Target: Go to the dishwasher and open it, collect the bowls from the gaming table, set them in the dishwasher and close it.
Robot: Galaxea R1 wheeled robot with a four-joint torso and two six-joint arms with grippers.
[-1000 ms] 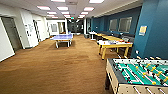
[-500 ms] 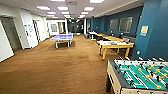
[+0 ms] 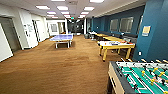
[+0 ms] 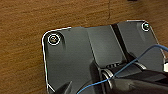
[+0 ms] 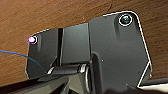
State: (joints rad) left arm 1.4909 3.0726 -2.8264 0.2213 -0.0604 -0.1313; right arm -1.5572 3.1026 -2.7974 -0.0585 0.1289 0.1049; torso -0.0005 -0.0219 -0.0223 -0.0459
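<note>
Brown low-pile carpet (image 3: 62, 67) runs the length of a long games room with deep blue walls (image 3: 155, 37) and flat ceiling light panels. At about 3 o'clock in the head view stands the gaming table (image 3: 116, 45). It has a flat white rectangular top on stout yellow legs, and the reddish and dark patches on it are too blurred to name as bowls.

Going by the task, the bowls should be small, light and rigid. I judge them smooth-sided and likely to slip, possibly breakable, and best pinched across the rim rather than around the body.

Nearer, at 5 o'clock, is a table-football table (image 3: 140, 77) with a green field, metal rods and yellow figures. At 10 o'clock, well apart, is a blue table-tennis table (image 3: 62, 38) on pale legs. A row of yellow tables (image 3: 110, 38) lines the far wall at 2 o'clock.

Both wrist views look down on carpet, and I cannot tell whether the left gripper or the right gripper is apart or together.
</note>
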